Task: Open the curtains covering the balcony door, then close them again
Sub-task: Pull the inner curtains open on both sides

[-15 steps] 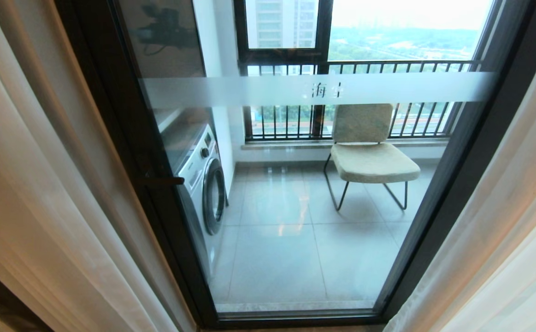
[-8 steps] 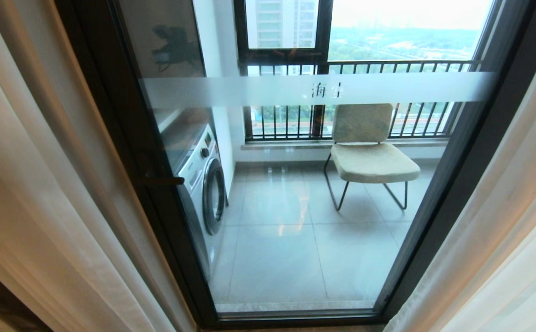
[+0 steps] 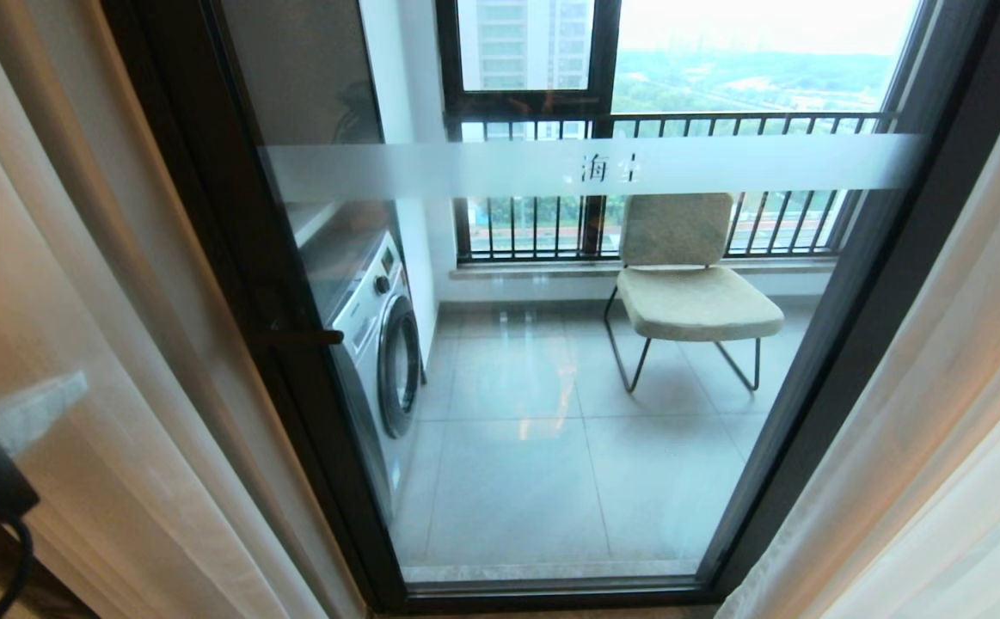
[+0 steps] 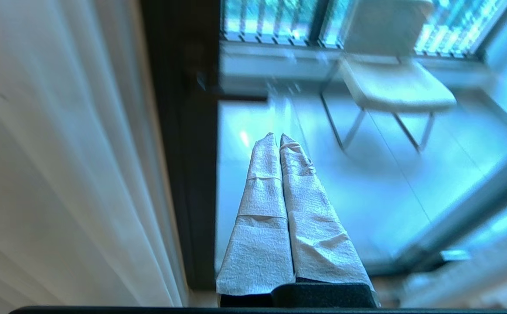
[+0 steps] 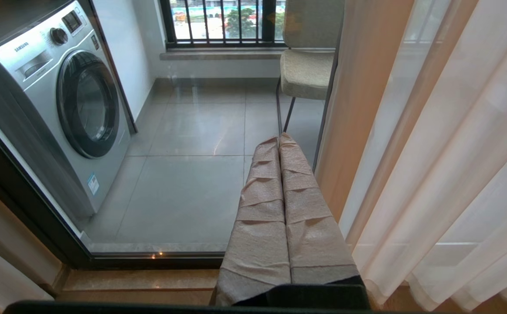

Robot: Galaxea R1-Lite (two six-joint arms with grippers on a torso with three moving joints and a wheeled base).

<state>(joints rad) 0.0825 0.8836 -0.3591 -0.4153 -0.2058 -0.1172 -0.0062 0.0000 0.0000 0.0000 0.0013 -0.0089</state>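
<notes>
The curtains hang parted to both sides, the left panel (image 3: 61,284) and the right panel (image 3: 947,413) both pale and sheer-looking, with the balcony door (image 3: 551,447) bare between them. The door is glass in a dark frame, crossed by a frosted band (image 3: 431,169). My left gripper (image 3: 76,386) is at the lower left in front of the left curtain, shut and holding nothing. In the left wrist view it (image 4: 278,136) points at the glass just past the dark frame (image 4: 183,144), with the curtain (image 4: 61,152) beside it. My right gripper (image 5: 278,138) is shut and empty, low beside the right curtain (image 5: 436,144).
A small handle (image 3: 303,337) sticks out from the door's left frame. Behind the glass stand a washing machine (image 3: 379,344) at the left and a beige chair (image 3: 693,297) at the right, before a barred window (image 3: 542,232). A floor sill (image 5: 140,283) runs along the door's foot.
My left gripper has come down into the head view at the lower left. Its dark reflection in the upper left of the glass has slid away. Curtains, door and right arm are unchanged.
</notes>
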